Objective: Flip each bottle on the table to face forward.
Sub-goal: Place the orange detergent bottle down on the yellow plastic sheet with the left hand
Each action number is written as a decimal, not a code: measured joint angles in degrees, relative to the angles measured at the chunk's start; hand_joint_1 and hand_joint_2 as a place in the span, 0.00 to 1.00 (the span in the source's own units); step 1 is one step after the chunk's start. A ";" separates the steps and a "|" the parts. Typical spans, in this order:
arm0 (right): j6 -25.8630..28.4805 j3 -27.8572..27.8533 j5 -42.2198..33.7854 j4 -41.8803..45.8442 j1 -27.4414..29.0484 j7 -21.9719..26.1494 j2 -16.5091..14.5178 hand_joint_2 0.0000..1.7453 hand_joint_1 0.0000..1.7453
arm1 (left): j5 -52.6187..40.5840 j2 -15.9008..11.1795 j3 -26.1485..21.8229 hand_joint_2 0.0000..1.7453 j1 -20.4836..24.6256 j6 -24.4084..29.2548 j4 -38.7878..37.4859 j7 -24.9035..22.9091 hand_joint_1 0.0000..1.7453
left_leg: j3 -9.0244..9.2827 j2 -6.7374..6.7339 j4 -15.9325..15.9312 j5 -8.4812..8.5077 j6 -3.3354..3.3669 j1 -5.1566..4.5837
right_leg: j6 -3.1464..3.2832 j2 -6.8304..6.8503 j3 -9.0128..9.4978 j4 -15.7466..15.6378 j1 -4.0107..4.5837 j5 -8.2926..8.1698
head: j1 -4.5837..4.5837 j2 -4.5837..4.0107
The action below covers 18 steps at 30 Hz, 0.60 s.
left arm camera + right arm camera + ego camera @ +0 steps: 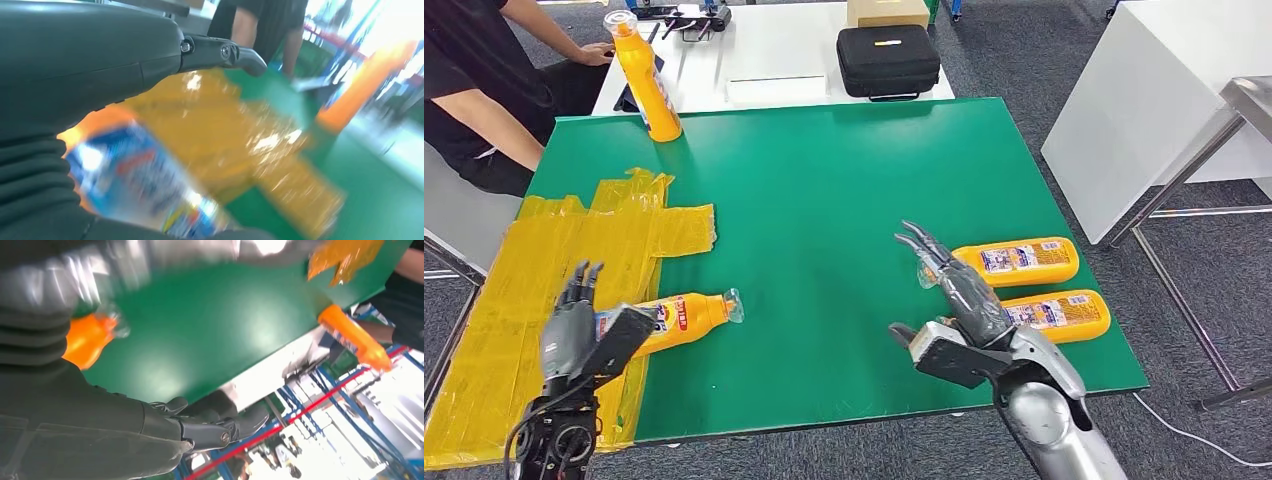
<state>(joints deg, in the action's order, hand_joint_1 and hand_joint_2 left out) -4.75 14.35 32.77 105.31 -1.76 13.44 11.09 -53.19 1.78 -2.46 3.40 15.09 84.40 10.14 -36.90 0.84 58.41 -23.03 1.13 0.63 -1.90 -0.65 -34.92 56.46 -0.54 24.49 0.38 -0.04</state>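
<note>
On your left, the left hand [574, 335] is above the lying bottle [686, 315] on the green surface [824, 200], by the yellow tape; its fingers are open and do not clamp it. On your right, the right hand [949, 285] hovers with fingers apart beside two lying bottles [1019, 262], so I judge a flip is starting: close, then roll.
</note>
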 joint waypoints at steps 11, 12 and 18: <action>0.14 -8.00 -3.90 5.92 4.15 4.91 4.47 1.00 0.00 | 11.05 -1.71 -2.49 0.00 -1.01 1.59 12.47 3.51 0.00 | 0.02 -0.02 0.00 -0.04 0.05 -0.01 | -0.01 -0.01 0.01 -0.01 -0.02 0.00 | 0.01 0.00; 0.14 -8.14 -3.90 6.05 4.21 4.91 4.52 1.00 0.00 | 11.05 -1.73 -2.52 0.00 -1.10 1.60 12.71 3.52 0.00 | 0.02 -0.02 0.00 -0.03 0.05 -0.01 | -0.01 -0.01 0.01 -0.01 -0.02 0.00 | 0.01 0.00; 0.15 -8.66 -3.90 6.33 4.44 4.97 4.78 1.00 0.00 | 11.11 -1.82 -2.56 0.00 -1.23 1.67 13.37 3.60 0.00 | 0.02 -0.02 0.00 -0.03 0.05 -0.01 | -0.01 -0.01 0.01 -0.01 -0.02 0.00 | 0.01 0.00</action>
<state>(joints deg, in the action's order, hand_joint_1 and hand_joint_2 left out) -4.61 5.69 28.87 111.63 2.68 18.41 15.86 -42.08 -0.04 -5.02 2.16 16.76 97.78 13.73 -36.88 0.82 58.41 -23.07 1.18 0.61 -1.91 -0.66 -34.91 56.46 -0.56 24.49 0.39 -0.04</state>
